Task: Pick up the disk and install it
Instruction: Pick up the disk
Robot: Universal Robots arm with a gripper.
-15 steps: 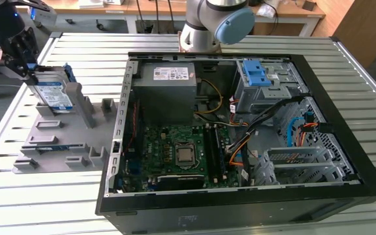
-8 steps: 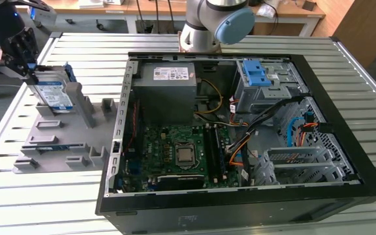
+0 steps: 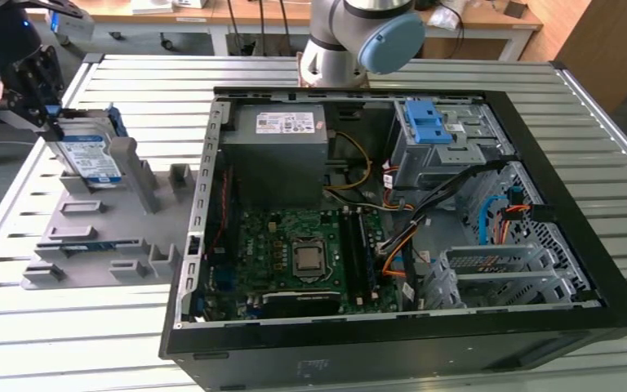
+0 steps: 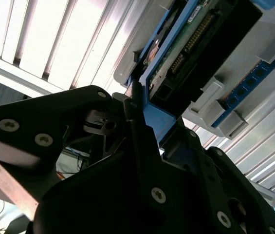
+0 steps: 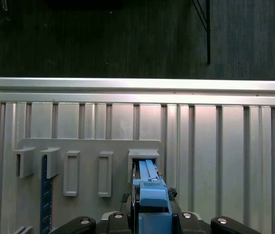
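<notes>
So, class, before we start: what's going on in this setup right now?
A single robot arm's gripper appears closed on the blue-framed end of the disk. The disk stands upright in a grey holder on the slatted table, at the exterior view's left. The open computer case sits beside the holder, and the disk is not yet installed in it.

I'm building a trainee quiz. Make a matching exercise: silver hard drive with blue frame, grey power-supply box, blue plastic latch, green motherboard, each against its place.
1 silver hard drive with blue frame
2 grey power-supply box
3 blue plastic latch
4 green motherboard

A atop the grey drive cage
B in the grey plastic holder, held by the black gripper
C black computer case, beside the cage
D case floor, below the power-supply box in the exterior view

Pairs: 1B, 2C, 3A, 4D
</notes>
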